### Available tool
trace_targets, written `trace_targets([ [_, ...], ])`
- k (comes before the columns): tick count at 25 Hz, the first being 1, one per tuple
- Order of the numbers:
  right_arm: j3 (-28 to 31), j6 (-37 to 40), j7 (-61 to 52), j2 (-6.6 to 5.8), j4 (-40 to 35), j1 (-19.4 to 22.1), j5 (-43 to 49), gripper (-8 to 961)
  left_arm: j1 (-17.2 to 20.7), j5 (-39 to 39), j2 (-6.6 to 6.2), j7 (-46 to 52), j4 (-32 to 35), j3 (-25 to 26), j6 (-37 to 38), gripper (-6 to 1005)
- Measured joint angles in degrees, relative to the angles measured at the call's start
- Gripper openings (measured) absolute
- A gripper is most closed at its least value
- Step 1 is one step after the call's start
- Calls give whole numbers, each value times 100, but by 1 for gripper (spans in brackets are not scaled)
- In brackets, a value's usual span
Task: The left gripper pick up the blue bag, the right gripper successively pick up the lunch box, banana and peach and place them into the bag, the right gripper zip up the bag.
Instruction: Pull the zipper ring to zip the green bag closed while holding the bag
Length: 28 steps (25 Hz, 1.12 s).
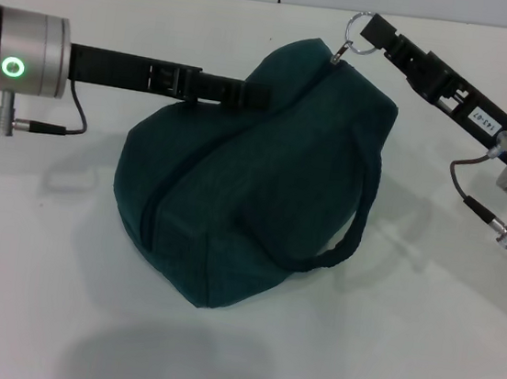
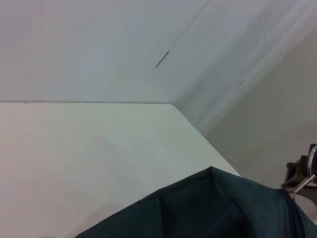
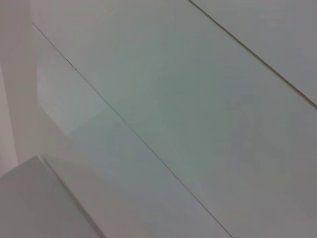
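White counter (image 1: 381, 353) nearest, blue bag (image 1: 255, 180) zipped and bulging at its middle, left tool (image 1: 251, 95) open at the bag's far upper fabric, right tool (image 1: 370, 30) pinching the zipper pull (image 1: 351, 35) at the far top corner.

Blue bag (image 2: 208, 208) top edge over white table (image 2: 74, 158), zip pull (image 2: 297, 187) at corner.

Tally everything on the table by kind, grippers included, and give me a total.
Bags: 1, the blue bag, which looks zipped shut
Grippers: 2, the left gripper at the bag's far side and the right gripper at the zipper pull
Lunch box, banana, peach: 0 visible
Total: 3
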<state>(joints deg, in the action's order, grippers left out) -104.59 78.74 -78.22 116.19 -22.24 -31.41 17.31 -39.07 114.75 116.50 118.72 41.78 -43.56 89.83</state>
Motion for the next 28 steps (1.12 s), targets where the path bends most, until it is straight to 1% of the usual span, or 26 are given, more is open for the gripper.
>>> trace_targets([
  [2, 0, 0, 0, 0, 0, 5, 0, 94, 1, 5, 1, -91, 4, -9, 33, 829],
  [5, 0, 4, 0, 0, 0, 17, 0, 95, 3, -21, 3, -186, 6, -12, 43, 598],
  [16, 0, 2, 0, -1, 0, 17, 0, 97, 5, -47, 13, -345, 6, -1, 44, 382],
  [21, 0, 1, -38, 0, 20, 46, -54, 98, -25, -59, 13, -318, 6, 3, 119, 331],
  [28, 0, 43, -49, 0, 137, 57, -170, 99, -54, -111, 17, -304, 6, -11, 186, 178],
])
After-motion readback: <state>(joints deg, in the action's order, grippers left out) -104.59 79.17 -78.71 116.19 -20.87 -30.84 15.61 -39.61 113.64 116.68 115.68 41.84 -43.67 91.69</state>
